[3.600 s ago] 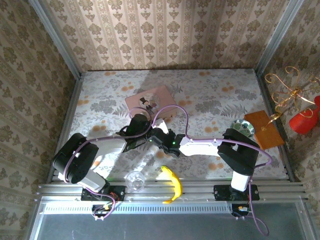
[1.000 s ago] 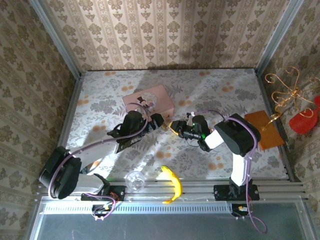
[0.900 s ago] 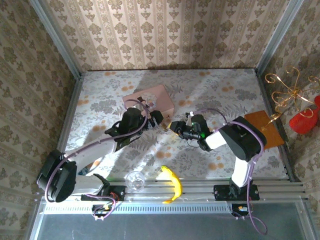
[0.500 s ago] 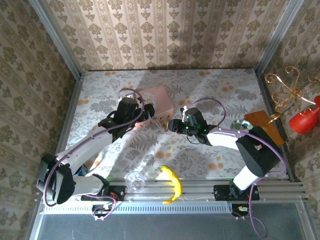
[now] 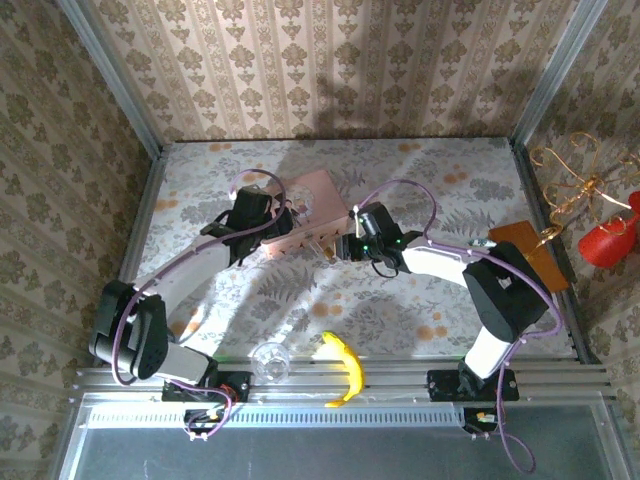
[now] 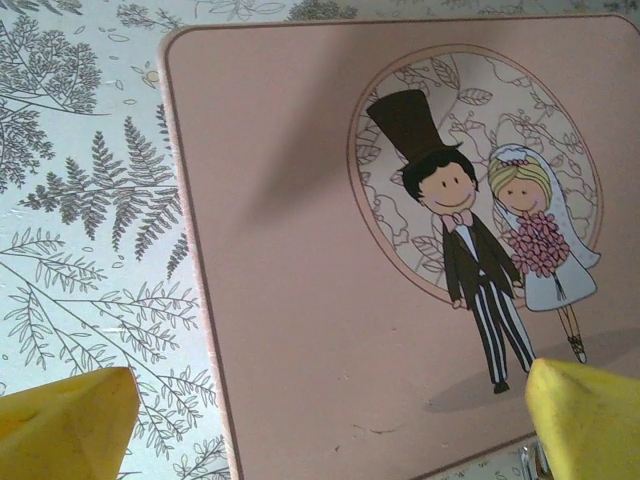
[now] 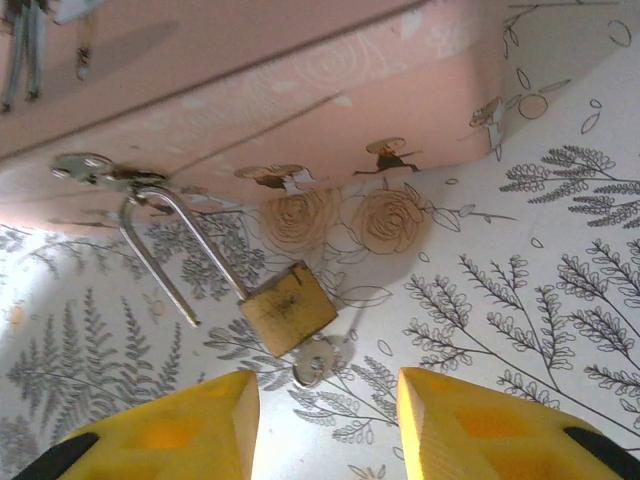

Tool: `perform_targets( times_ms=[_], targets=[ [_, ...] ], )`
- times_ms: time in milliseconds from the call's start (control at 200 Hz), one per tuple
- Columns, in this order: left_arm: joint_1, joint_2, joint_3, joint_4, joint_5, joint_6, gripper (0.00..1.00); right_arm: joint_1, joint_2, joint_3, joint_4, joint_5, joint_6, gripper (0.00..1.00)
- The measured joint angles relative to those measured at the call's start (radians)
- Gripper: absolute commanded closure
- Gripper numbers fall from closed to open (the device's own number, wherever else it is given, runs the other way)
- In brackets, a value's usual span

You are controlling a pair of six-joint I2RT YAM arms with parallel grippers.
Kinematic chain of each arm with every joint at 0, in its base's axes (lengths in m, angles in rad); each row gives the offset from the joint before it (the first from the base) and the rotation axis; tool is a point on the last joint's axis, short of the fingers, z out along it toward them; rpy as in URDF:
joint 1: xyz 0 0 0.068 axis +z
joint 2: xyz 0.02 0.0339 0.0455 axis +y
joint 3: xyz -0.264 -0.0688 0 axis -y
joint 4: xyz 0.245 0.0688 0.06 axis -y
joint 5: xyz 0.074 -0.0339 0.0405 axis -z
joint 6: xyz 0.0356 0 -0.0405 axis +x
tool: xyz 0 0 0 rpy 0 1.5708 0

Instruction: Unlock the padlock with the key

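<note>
The brass padlock lies on the tablecloth against the front wall of the pink tin. Its silvery shackle hooks through the tin's hasp, and one shackle leg ends free beside the body. The key sticks out of the padlock's underside, its round head flat on the cloth. My right gripper is open just in front of the key, touching nothing, and it appears beside the tin as the right gripper. My left gripper is open above the tin's lid; from above it is the left gripper.
A yellow banana and a clear glass sit by the near rail. At the right edge are an orange card, a gold wire stand and a red object. Patterned walls close in three sides.
Both grippers have moved away from the table's middle, up to the pink tin. The left now hangs over its lid, and the right gripper has moved slightly right and back, to beside its front wall.
</note>
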Motion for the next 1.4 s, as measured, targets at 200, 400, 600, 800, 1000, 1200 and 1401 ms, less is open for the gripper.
perform_targets(
  times_ms=[200,400,600,800,1000,1200,1401],
  targets=[
    [0.021,0.036,0.000,0.038,0.016,0.000,0.00,0.013,0.017,0.007,-0.024,0.008,-0.029,0.62],
    [0.021,0.079,-0.003,0.069,0.046,-0.001,0.00,0.027,0.064,0.056,-0.027,0.010,-0.060,0.62],
    [0.021,0.093,-0.004,0.089,0.072,-0.005,0.00,0.036,0.142,0.146,-0.034,0.010,-0.096,0.61],
    [0.016,0.109,-0.008,0.111,0.080,-0.012,0.00,0.046,0.190,0.220,-0.053,0.010,-0.122,0.61],
    [0.000,0.156,-0.008,0.120,0.078,-0.023,0.00,0.049,0.232,0.286,-0.073,0.009,-0.130,0.60],
    [-0.022,0.160,-0.008,0.135,0.083,-0.031,0.00,0.044,0.267,0.335,-0.100,0.009,-0.132,0.60],
    [-0.025,0.160,-0.008,0.136,0.091,-0.037,0.00,0.031,0.272,0.350,-0.117,-0.006,-0.132,0.64]
  ],
)
